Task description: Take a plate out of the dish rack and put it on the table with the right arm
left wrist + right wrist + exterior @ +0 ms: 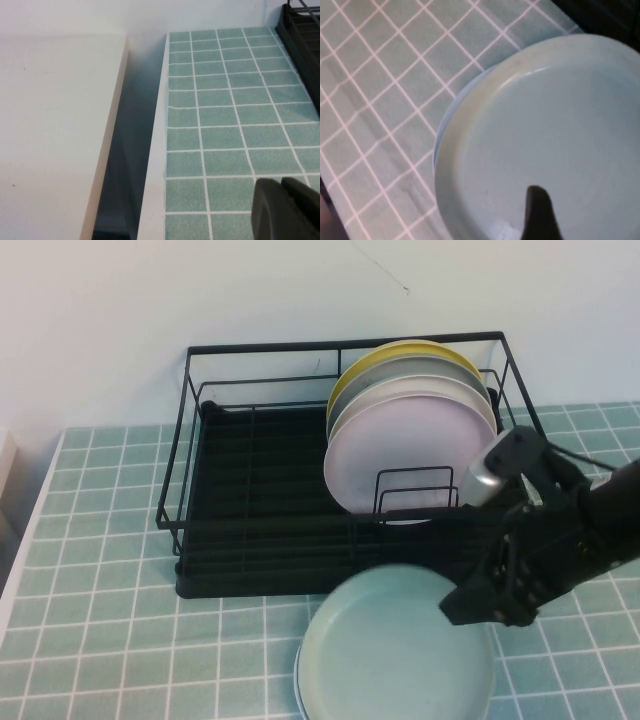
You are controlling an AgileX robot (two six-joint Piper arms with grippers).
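Your right pincer (497,608) hangs open over the mint plate's (395,650) rim; behind it, the dish rack (255,510) holds four plates (405,435). A blue plate (451,112) possibly lies beneath. Left pincer (287,210) barely shows; cannot tell.

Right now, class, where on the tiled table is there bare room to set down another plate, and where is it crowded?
Bare tiles lie left of the dish rack and in front of it, left of the mint plate. The left pincer hangs over that left edge. It is crowded front right: plate, blue plate beneath, right pincer above it.
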